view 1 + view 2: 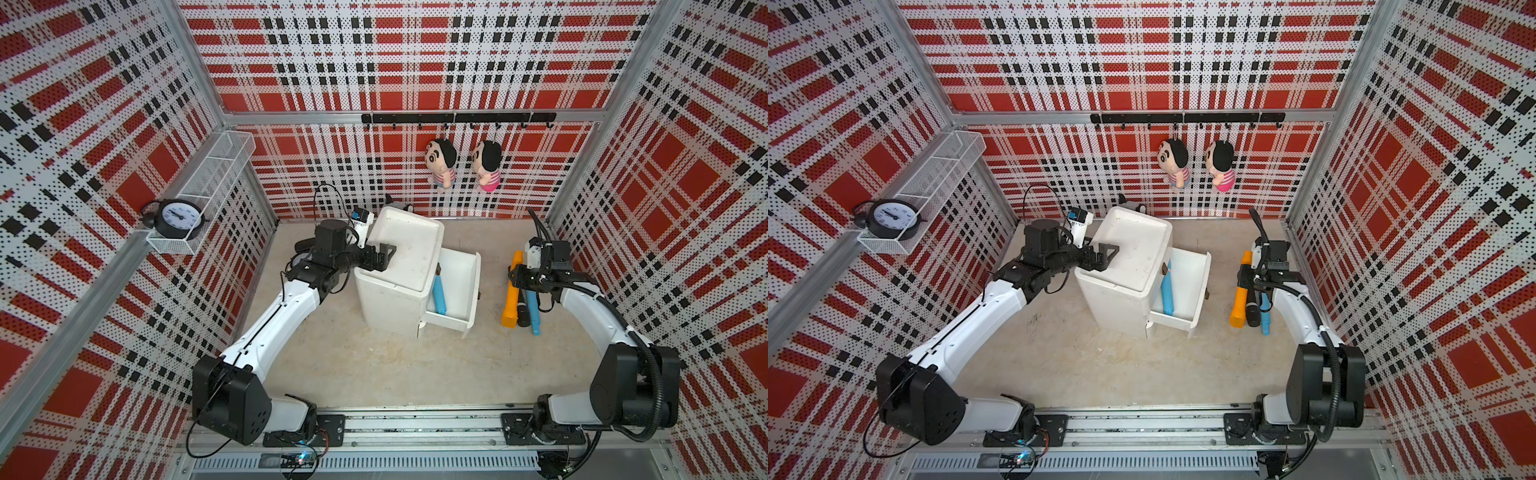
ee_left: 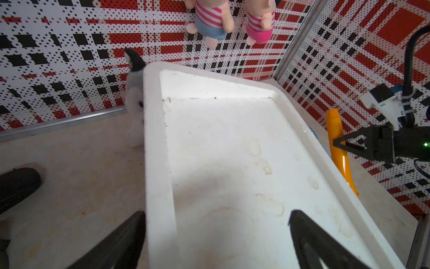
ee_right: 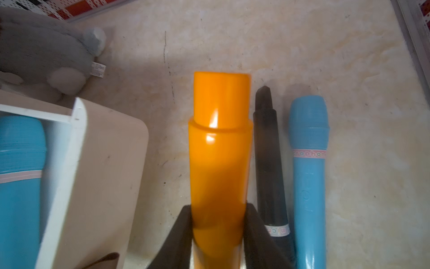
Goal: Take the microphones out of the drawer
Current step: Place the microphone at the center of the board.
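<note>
The drawer [image 1: 457,274] is seen pulled out of the white cabinet [image 1: 399,249]; the cabinet stands near the middle of the back edge of the desk [image 1: 374,365], and the drawer opens toward the right edge. One blue microphone [image 1: 439,296] is seen lying inside the drawer, along the side nearest the cabinet.

The orange microphone [image 3: 220,144] is found outside the drawer, near the right edge of the desk; its handle is clamped between the jaws of the right gripper [image 3: 218,207], as the right wrist view shows; it is held clear above the desk. Just beside it, toward the right edge, a black microphone [image 3: 270,163] and an outer blue microphone [image 3: 308,174] are laid parallel on the desk.

The left gripper [image 2: 216,213] is held with its jaws wide apart at the cabinet's top, one finger outside the raised rim and one over the tray-like surface; nothing is gripped by it, and it is judged to be steadying the cabinet. A grey plush toy [image 2: 135,93] is seen behind the cabinet at the back edge.

The removal of the orange microphone is judged nearly complete; only its release is left. If the drawer is meant to be emptied, the blue microphone is yet to be fetched; the work is then judged well past halfway.
</note>
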Tool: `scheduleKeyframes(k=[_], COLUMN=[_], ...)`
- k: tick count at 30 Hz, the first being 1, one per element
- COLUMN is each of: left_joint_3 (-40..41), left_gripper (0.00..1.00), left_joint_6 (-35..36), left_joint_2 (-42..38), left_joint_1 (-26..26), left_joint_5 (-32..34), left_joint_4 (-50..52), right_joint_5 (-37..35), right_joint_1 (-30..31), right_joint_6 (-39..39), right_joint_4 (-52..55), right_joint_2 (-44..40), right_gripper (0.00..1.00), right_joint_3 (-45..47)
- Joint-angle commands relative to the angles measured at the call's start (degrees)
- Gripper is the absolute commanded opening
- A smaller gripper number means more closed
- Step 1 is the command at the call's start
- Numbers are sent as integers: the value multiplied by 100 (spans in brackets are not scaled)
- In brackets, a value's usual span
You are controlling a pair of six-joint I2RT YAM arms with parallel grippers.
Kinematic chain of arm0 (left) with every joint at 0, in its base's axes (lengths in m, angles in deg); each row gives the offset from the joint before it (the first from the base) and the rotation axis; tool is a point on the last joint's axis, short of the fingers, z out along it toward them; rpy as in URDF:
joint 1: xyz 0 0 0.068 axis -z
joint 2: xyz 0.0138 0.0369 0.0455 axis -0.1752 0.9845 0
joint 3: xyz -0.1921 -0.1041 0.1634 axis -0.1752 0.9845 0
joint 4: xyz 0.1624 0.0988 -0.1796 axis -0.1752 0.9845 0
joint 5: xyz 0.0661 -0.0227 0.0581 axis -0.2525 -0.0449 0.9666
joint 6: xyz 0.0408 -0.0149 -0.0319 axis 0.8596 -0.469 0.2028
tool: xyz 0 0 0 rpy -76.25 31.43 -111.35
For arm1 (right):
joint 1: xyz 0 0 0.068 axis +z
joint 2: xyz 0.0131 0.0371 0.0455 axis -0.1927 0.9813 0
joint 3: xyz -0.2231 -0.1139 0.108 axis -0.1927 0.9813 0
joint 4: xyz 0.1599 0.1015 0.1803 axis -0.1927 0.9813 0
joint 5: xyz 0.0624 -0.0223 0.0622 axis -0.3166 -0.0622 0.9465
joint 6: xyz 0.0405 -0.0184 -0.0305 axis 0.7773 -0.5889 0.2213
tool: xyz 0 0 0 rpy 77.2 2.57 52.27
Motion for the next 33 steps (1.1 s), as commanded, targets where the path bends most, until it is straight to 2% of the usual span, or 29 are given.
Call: scheduleKeyframes(k=[1, 12, 24, 33], left_joint_3=[64, 75, 98, 99], left_gripper=[98, 98, 98, 98], left_joint_6=[93, 86, 82, 81], left_joint_2=[50, 36, 21, 39], left_joint_1=[-112, -112, -99, -68], left_joint_5=[152, 170, 135, 161], left_joint_4=[212, 217, 217, 216], right_joint_5=[-358, -876, -1532, -1615], right_joint_1=[157, 682, 718, 738], right_joint_6=[-136, -95, -640, -853], right_joint_4=[5, -244, 47, 204], right_joint_2=[198, 1071, 1524, 1774], right_gripper=[0, 0, 0, 0], right_joint_3=[-80, -255, -472, -634])
